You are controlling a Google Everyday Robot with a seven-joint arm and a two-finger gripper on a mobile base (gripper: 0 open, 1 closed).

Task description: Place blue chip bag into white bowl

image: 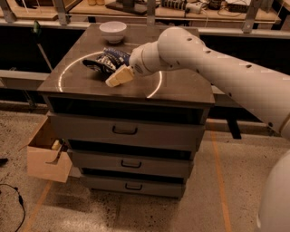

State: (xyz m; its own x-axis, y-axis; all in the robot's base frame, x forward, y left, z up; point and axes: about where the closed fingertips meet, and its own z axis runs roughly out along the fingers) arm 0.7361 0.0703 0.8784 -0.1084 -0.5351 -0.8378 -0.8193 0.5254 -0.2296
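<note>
The blue chip bag (105,60) lies on top of the dark drawer cabinet (181,86), left of middle, inside a bright ring of light. The white bowl (113,31) stands upright at the cabinet's far edge, behind the bag and apart from it. My gripper (117,78) reaches in from the right on the white arm, its cream-coloured fingers (119,76) pointing down-left at the bag's near right edge, touching or almost touching it. The bag rests on the surface.
The cabinet has three drawers with dark handles (124,131). An open cardboard box (45,152) sits on the floor at its left. A workbench with clutter (181,7) runs behind. A cable (16,201) lies on the floor at lower left.
</note>
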